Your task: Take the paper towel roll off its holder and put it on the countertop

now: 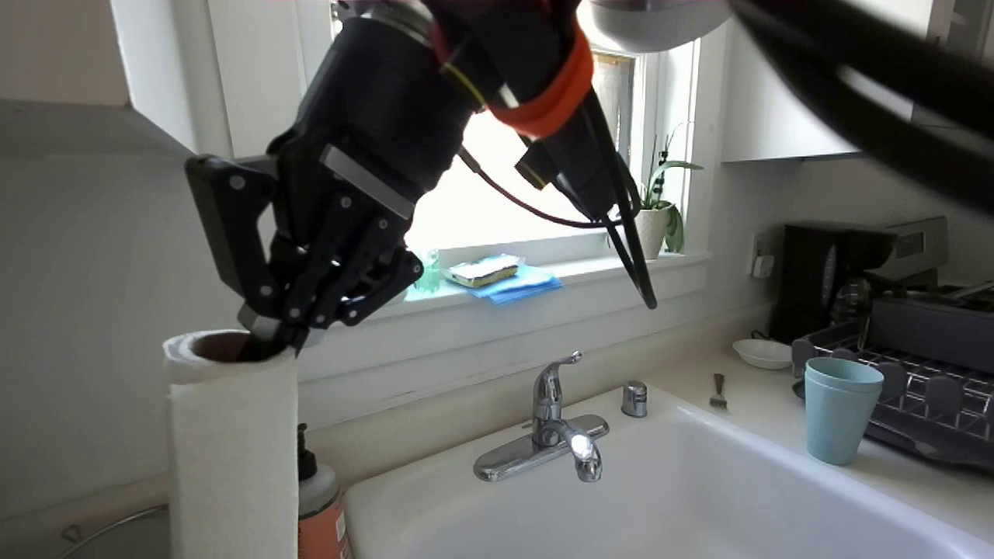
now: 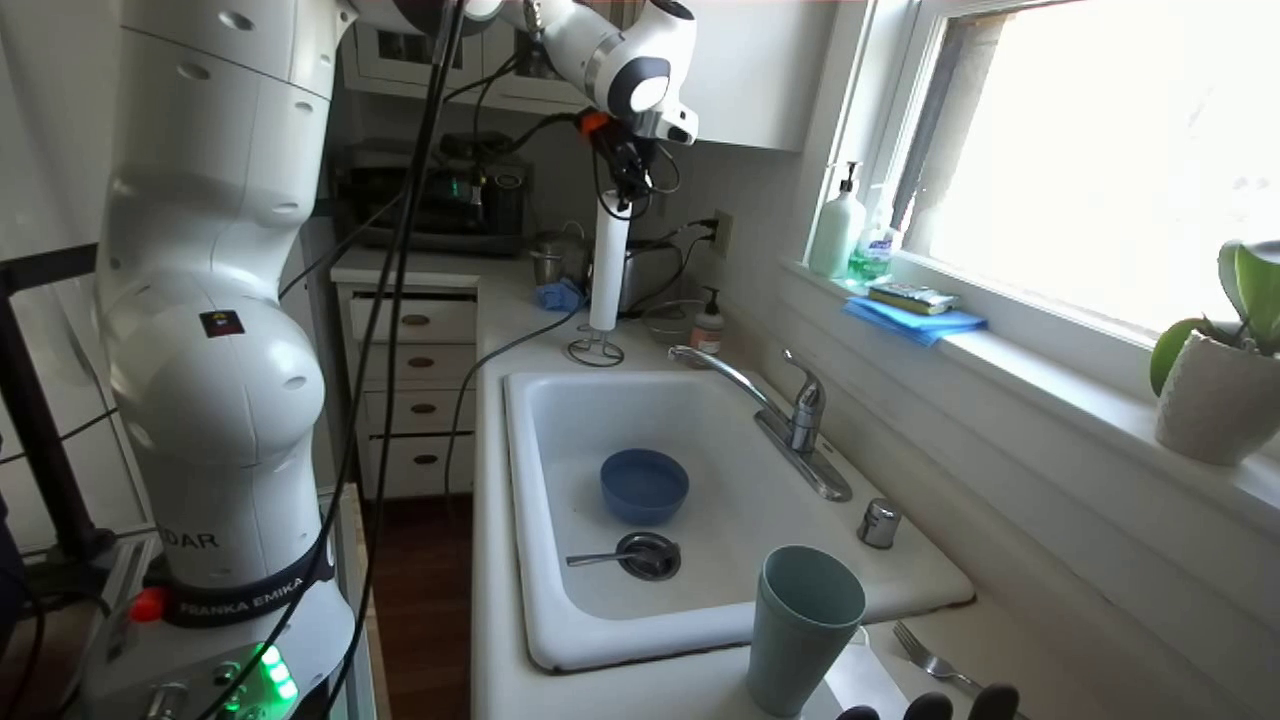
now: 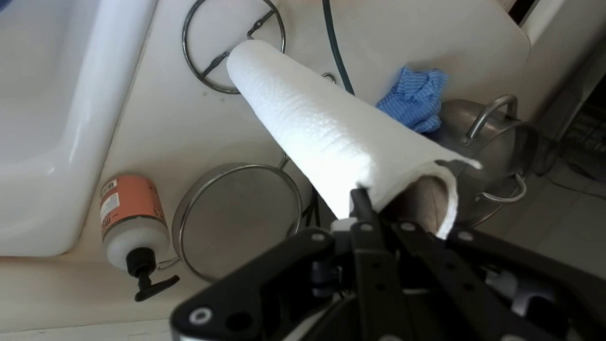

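Bottle (image 3: 130, 201), cloth (image 3: 414, 99) and pot (image 3: 492, 151) sit near the paper towel roll (image 3: 322, 125) the tool (image 1: 279, 338) pinches.

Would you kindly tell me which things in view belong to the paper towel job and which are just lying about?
Part of the job:
thin white paper towel roll
grey metal wire holder
pale off-white countertop
black metal gripper, clamped on the roll's rim

Just lying about:
orange-and-white pump bottle
crumpled blue striped cloth
round blue bowl
pale blue-green cup
silver metal fork
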### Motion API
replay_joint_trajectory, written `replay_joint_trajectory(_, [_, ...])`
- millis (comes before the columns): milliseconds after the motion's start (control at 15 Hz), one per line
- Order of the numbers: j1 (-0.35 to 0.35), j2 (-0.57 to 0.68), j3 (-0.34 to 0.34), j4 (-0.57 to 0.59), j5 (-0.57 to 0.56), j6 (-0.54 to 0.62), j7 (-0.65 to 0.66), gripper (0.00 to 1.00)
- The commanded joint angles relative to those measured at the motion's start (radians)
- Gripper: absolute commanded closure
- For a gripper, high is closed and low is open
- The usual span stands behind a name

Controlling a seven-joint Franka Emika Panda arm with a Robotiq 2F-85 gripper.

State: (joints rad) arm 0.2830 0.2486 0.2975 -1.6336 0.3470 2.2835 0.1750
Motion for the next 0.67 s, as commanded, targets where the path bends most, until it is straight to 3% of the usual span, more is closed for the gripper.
replay_joint_trajectory(0, [0.004, -0.028, 0.001, 0.007, 0.015, -0.017, 0.007, 1.00])
replay_joint_trajectory(600, [0.004, -0.118, 0.001, -0.007, 0.004, -0.055, 0.003, 1.00])
